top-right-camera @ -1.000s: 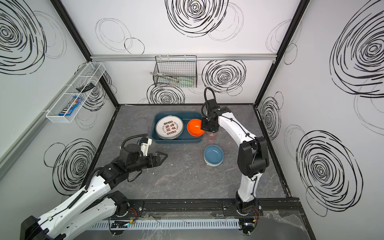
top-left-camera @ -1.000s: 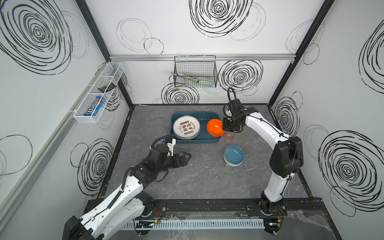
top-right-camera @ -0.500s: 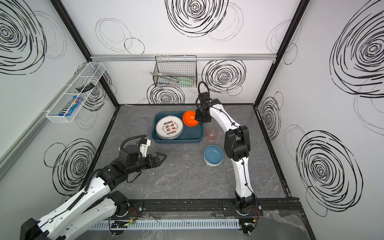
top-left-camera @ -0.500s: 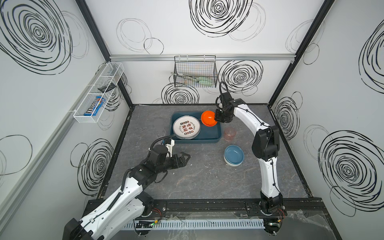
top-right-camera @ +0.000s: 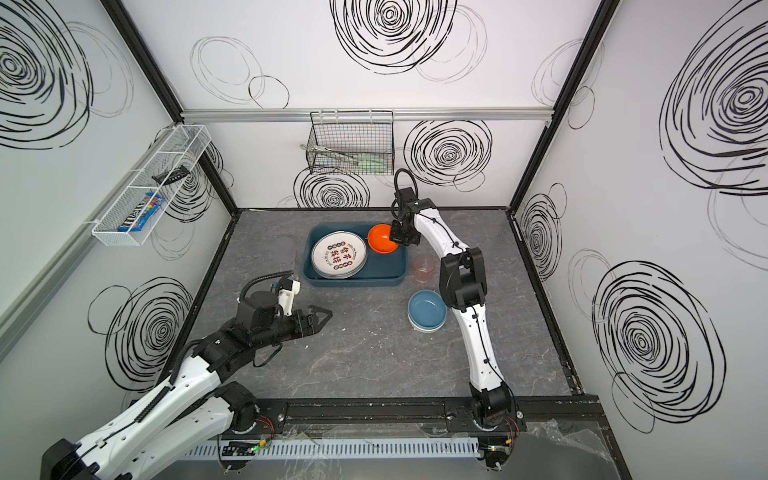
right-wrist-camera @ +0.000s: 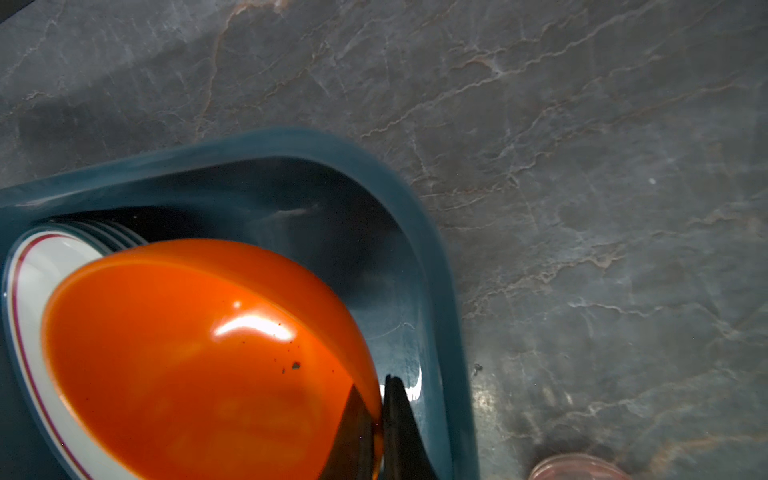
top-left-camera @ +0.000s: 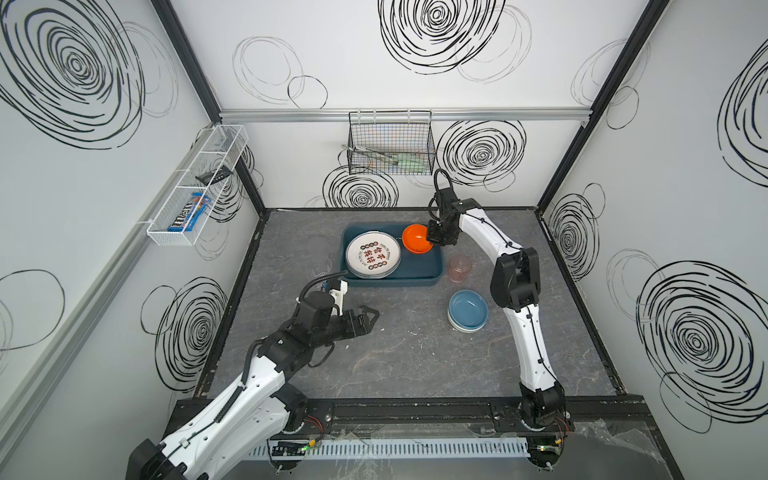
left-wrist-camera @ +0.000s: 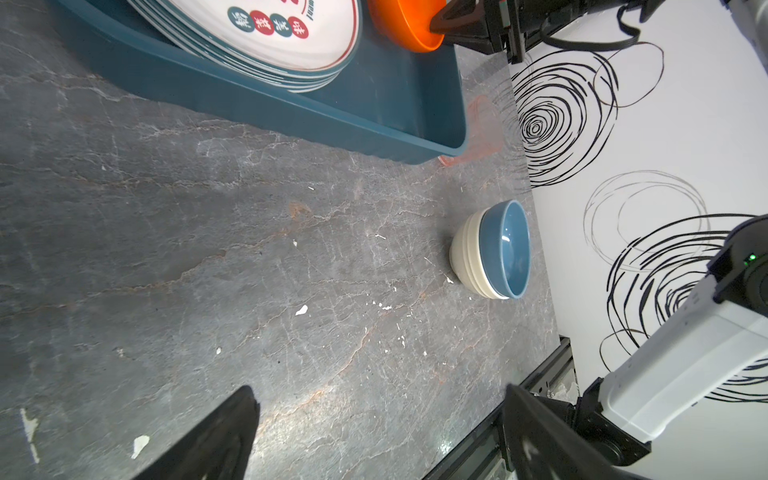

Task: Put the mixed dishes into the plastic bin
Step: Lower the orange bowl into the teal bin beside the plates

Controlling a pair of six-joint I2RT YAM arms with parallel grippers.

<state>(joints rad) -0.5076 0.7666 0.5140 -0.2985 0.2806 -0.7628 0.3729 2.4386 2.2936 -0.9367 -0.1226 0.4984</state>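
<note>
Plates (top-left-camera: pixel 373 259), perhaps five; one orange bowl (top-left-camera: pixel 415 240)

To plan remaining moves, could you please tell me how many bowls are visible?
3: the orange bowl, held by the right gripper over the plastic bin, and the blue bowl nested in a cream bowl on the table. That stack may hide more.

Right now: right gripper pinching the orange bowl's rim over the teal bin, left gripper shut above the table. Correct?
Not quite. The left gripper is open, not shut: the left wrist view shows its jaws wide apart above the table, holding nothing. The rest is right: the right gripper pinches the orange bowl by its rim over the teal bin.
</note>
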